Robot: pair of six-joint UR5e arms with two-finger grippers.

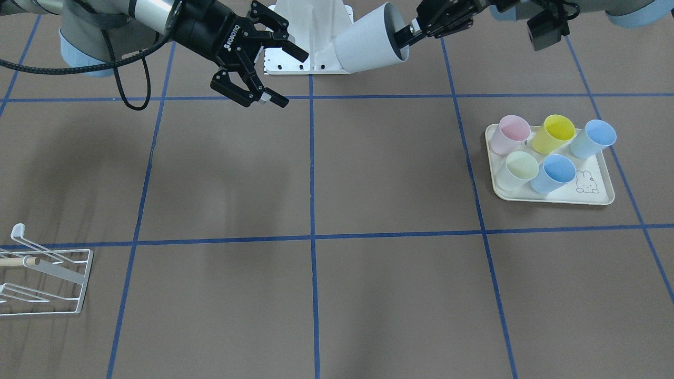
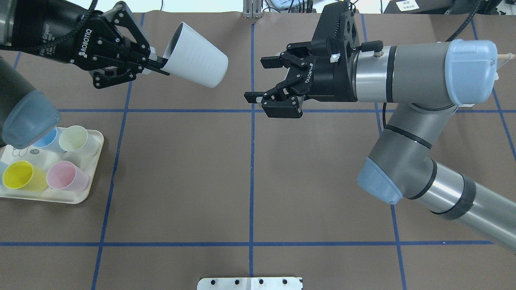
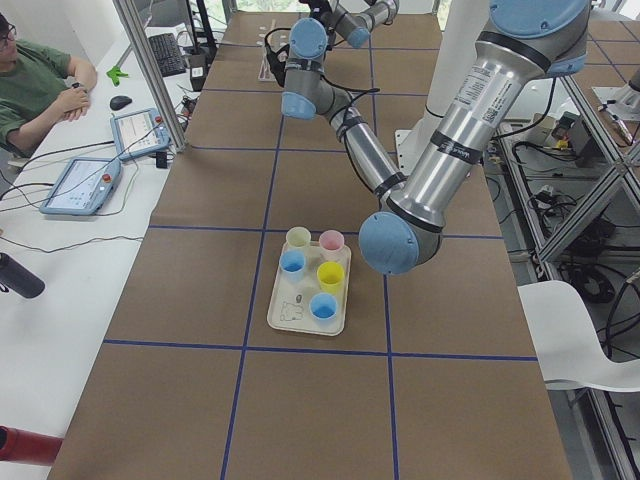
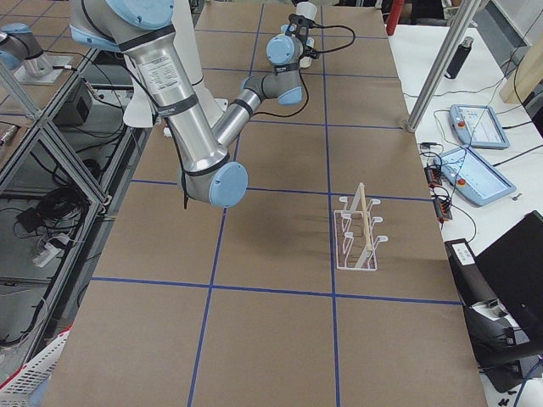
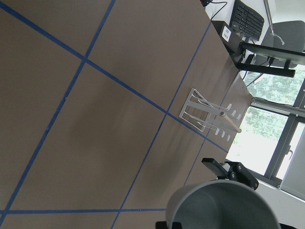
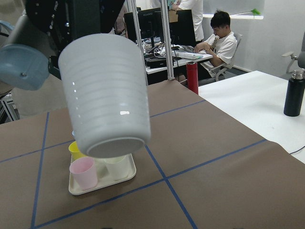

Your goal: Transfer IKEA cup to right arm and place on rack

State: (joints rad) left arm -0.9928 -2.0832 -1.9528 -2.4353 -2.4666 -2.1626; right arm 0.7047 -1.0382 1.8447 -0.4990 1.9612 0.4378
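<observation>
My left gripper (image 2: 161, 66) is shut on the rim of a white ribbed cup (image 2: 197, 60) and holds it tilted in the air, base toward the right arm. The cup also shows in the front view (image 1: 366, 45), gripped by the left gripper (image 1: 409, 36), and in the right wrist view (image 6: 107, 95). My right gripper (image 2: 256, 79) is open and empty, a short gap from the cup's base, facing it (image 1: 292, 79). The white wire rack (image 1: 47, 273) with its wooden rod stands on the table far off on the right arm's side (image 4: 361, 233).
A cream rabbit-printed tray (image 1: 600, 197) with several pastel cups sits on the left arm's side (image 2: 90, 189). Blue tape lines cross the brown table. The robot's white base plate (image 1: 310, 31) is between the arms. People sit at desks beyond the table.
</observation>
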